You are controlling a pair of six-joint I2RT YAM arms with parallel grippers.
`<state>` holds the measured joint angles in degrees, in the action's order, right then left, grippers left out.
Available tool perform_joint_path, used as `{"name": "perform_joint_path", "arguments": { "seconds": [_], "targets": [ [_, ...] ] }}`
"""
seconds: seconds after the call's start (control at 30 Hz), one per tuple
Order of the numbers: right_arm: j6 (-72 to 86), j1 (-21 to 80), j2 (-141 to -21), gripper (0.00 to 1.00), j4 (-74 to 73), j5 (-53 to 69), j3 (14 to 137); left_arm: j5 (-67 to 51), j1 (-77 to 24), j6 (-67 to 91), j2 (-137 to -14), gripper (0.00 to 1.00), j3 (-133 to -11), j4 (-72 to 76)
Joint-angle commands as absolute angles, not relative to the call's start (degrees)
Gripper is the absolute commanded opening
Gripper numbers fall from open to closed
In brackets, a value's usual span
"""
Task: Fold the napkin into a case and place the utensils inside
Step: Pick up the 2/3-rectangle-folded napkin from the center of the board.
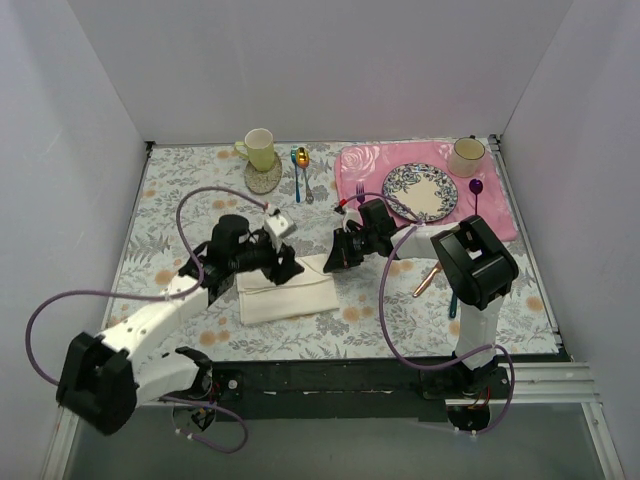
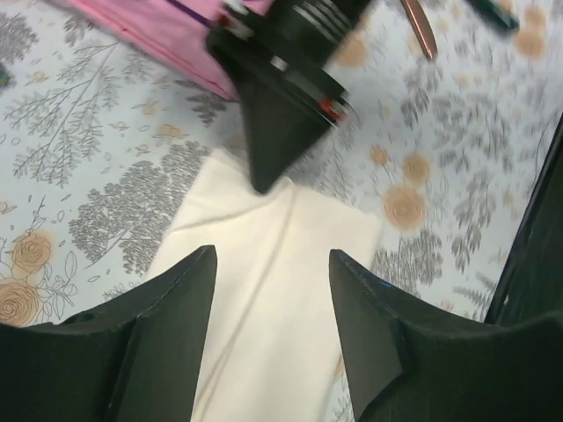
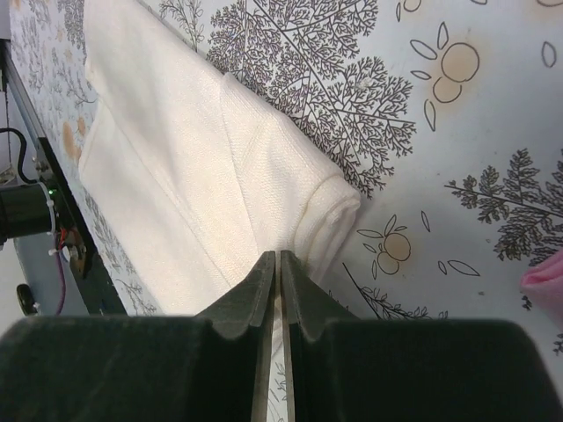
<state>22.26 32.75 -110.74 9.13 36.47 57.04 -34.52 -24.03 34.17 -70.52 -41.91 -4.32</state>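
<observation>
Copper knife (image 1: 427, 281) at 3 o'clock of napkin (image 1: 287, 290); left gripper (image 2: 273, 264) gapes above, right gripper (image 3: 278, 259) pinches its edge; long axis 9-to-3.

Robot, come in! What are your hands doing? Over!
Left gripper open over napkin. Right gripper shut on its edge. Knife on table, not yet inside.
</observation>
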Motion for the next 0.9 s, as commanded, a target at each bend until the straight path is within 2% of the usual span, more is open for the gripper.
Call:
{"name": "perform_joint_path", "arguments": {
  "seconds": [0.0,0.13,0.33,0.37,0.47,0.57,0.63,0.73,0.87],
  "targets": [
    [16.5,33.3,-114.6,0.15,4.3,26.9,54.9,-15.6,-35.4,8.2,-56.3,0.54,-31.4,-17.4],
    [15.7,33.5,-114.9,0.15,3.7,26.1,55.4,-3.8,-47.1,3.5,-51.6,0.54,-24.9,-22.3],
    [14.1,33.7,-114.5,0.14,2.4,25.2,56.2,4.6,-53.2,-1.4,-54.2,0.45,-22.7,-24.9],
    [13.8,33.7,-114.5,0.14,2.1,25.3,56.6,5.2,-54.0,-1.7,-55.0,0.39,-22.1,-24.5],
    [13.2,33.7,-114.6,0.14,1.6,25.0,57.0,7.7,-56.9,-1.7,-59.1,0.33,-20.9,-21.7],
    [12.6,33.7,-114.4,0.14,1.1,24.8,57.4,9.5,-58.0,-0.4,-63.5,0.23,-20.9,-19.5],
    [12.1,33.8,-114.3,0.13,0.8,24.8,57.5,9.7,-58.0,1.1,-64.9,0.10,-21.4,-19.2],
    [11.4,33.8,-114.3,0.13,0.4,24.6,57.7,8.6,-57.9,3.3,-64.7,0.00,-23.9,-21.1],
    [10.7,33.8,-114.3,0.13,0.4,24.4,57.9,5.2,-57.4,4.8,-63.8,0.00,-27.2,-25.0]
  ]
}}
